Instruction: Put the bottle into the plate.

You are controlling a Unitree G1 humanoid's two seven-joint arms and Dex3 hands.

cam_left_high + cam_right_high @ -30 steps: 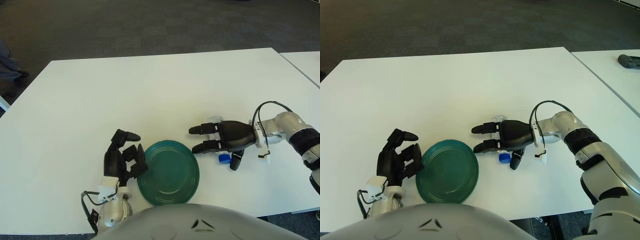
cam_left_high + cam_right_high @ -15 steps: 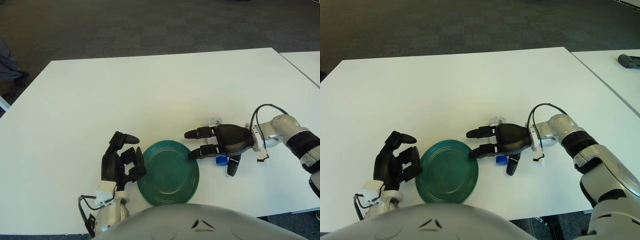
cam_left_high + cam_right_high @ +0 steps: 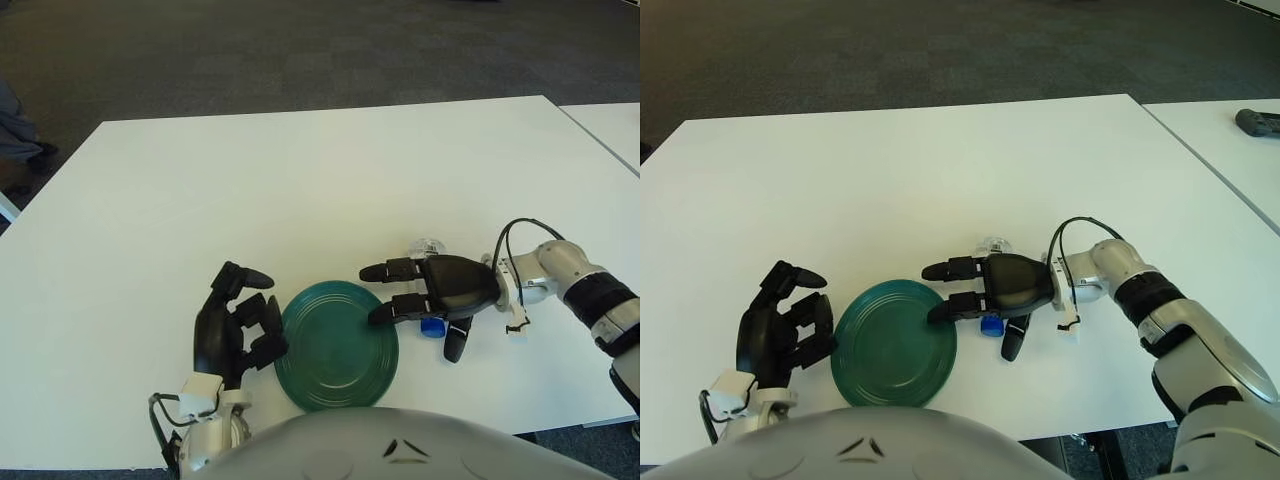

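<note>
A dark green plate (image 3: pixel 335 345) lies near the table's front edge. The bottle lies on its side just right of the plate and is mostly hidden. Only its blue cap (image 3: pixel 432 327) and clear base (image 3: pixel 427 246) stick out from under my right hand (image 3: pixel 430 290). That hand covers the bottle, with two fingers stretched left to the plate's right rim and the thumb pointing down past the cap. My left hand (image 3: pixel 235 325) shows beside the plate's left rim, loosely curled and holding nothing.
The white table (image 3: pixel 300 190) stretches far behind the plate. A second white table (image 3: pixel 1230 130) stands to the right, with a dark object (image 3: pixel 1260 122) on it. A cable (image 3: pixel 510 240) loops above my right wrist.
My right hand has slid left with the bottle, so its fingertips now reach farther over the plate's rim. My left hand has drawn slightly left, away from the plate.
</note>
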